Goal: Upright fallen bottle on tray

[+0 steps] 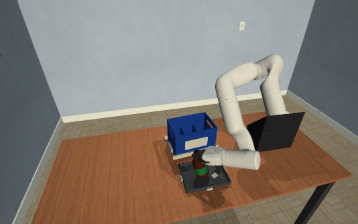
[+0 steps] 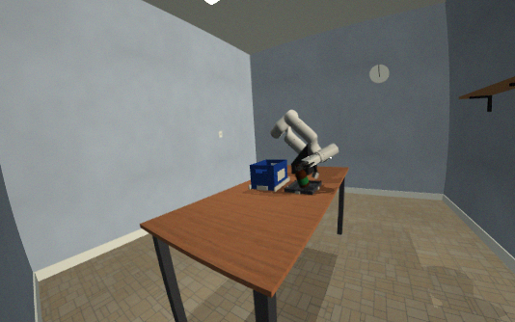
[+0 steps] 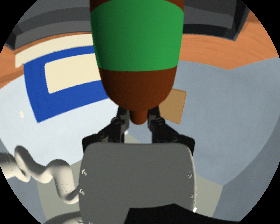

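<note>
A brown bottle with a green label [image 1: 200,169] [image 2: 303,179] [image 3: 138,43] stands roughly upright over the dark grey tray [image 1: 222,182] [image 2: 313,188]. I cannot tell whether its base touches the tray. My gripper [image 1: 198,157] [image 3: 138,101] is shut on the bottle's neck, reaching in sideways from the right. In the wrist view the fingers pinch the narrow neck and the bottle's body fills the upper middle.
A blue crate [image 1: 192,132] [image 2: 268,174] [image 3: 58,86] with a white label stands just behind the tray. A black panel [image 1: 275,131] stands at the arm's base on the right. A small white square [image 1: 214,175] lies on the tray. The wooden table [image 1: 114,174] extends left.
</note>
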Robot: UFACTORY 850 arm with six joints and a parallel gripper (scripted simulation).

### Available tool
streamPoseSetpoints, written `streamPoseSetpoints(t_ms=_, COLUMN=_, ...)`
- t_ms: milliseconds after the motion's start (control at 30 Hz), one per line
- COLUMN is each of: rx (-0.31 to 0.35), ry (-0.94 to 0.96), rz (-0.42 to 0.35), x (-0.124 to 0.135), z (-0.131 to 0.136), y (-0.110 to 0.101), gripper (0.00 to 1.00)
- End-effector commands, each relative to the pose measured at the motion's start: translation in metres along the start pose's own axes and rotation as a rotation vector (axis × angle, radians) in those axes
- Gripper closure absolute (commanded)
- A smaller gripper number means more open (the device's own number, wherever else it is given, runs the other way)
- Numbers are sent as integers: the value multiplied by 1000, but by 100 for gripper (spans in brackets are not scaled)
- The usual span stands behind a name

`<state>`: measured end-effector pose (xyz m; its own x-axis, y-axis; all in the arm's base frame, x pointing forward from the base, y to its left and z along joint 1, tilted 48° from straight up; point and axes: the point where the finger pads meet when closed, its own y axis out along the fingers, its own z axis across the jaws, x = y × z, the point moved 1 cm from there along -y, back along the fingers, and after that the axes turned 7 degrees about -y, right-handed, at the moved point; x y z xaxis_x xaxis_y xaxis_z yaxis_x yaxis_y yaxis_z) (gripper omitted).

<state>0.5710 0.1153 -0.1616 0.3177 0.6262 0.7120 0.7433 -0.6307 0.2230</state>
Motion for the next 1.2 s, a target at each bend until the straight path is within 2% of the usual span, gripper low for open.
streamPoseSetpoints(t_ms=0, rx=0, ry=2, rz=-1, x=0, z=0, y=1, gripper=100)
streamPoseSetpoints(t_ms=1033, rx=0, ry=2, rz=-1, x=-3, z=1, y=2, gripper=100)
streamPoseSetpoints(t_ms=1067, rx=0, ry=2, rz=-1, x=-3, z=1, y=2, gripper=0)
streamPoseSetpoints(t_ms=1167, rx=0, ry=2, rz=-1, x=-3, z=1, y=2, gripper=0)
